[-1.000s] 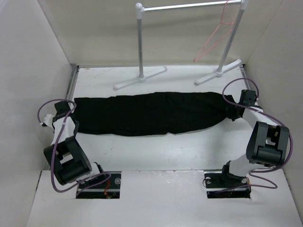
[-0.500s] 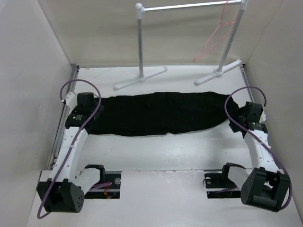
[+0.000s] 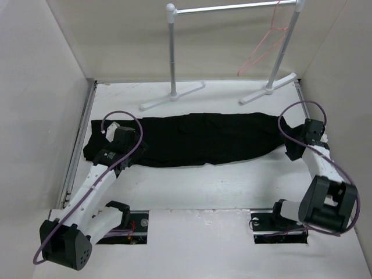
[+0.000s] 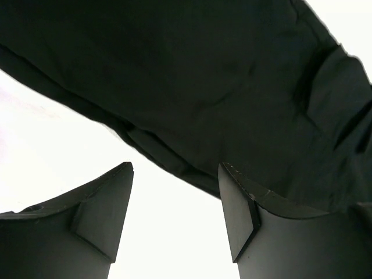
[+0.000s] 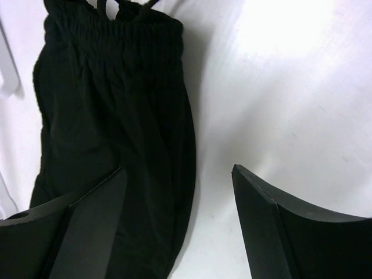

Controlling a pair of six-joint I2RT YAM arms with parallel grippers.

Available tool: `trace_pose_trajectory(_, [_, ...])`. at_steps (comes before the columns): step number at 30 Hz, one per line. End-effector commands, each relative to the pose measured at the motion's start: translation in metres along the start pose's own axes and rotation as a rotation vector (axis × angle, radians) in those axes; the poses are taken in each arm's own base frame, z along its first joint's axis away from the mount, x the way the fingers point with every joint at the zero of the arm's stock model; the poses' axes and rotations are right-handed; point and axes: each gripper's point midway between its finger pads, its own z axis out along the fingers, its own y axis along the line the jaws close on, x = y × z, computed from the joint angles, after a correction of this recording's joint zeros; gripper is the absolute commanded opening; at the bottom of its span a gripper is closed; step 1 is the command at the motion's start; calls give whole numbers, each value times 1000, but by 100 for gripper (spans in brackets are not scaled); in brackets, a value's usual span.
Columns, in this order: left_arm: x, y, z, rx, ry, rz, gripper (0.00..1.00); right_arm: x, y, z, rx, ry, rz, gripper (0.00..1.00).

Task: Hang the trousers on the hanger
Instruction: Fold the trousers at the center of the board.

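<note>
The black trousers (image 3: 197, 139) lie flat across the table, waistband (image 5: 110, 26) to the right and leg ends to the left. The pink wire hanger (image 3: 263, 46) hangs from the rack at the back right, apart from the trousers. My left gripper (image 3: 129, 152) is open over the near edge of the trousers' left part. In its wrist view the left gripper (image 4: 175, 168) has only white table between its fingers, and the trousers (image 4: 192, 87) fill the view just beyond. My right gripper (image 3: 295, 150) is open at the waistband end. The trousers' edge (image 5: 168, 174) runs between the right gripper's (image 5: 178, 170) fingers, ungripped.
A white-and-silver garment rack (image 3: 172, 52) stands at the back on T-shaped feet (image 3: 171, 96), with its bar (image 3: 232, 7) overhead. White walls enclose the table on the left, right and back. The arm bases (image 3: 122, 224) sit at the near edge.
Both grippers have opened and let go of the trousers' ends. The left arm has swung right along the trousers. The right gripper has shifted slightly at the waistband end.
</note>
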Motion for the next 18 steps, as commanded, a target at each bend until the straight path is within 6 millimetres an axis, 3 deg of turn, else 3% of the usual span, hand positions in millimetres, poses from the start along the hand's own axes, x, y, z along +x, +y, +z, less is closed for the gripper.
trace_pose_trajectory(1, [-1,-17,-4,74,-4,-28,58,-27,38,16,-109,-50,-64,79])
trace_pose_trajectory(6, [0,-18,-1,86,-10,-23,58,-18,27,57,-54,10,-38,74])
trace_pose_trajectory(9, [1,-22,10,79,-6,-14,58,-9,19,74,-17,42,-30,60])
trace_pose_trajectory(12, [-3,-28,26,64,-9,-18,58,-6,12,77,9,47,-19,27])
trace_pose_trajectory(14, [-8,-31,39,55,-22,-19,57,-13,6,67,24,10,5,13])
trace_pose_trajectory(18, [-11,-21,68,-4,-18,-37,55,-19,5,63,28,-12,11,12])
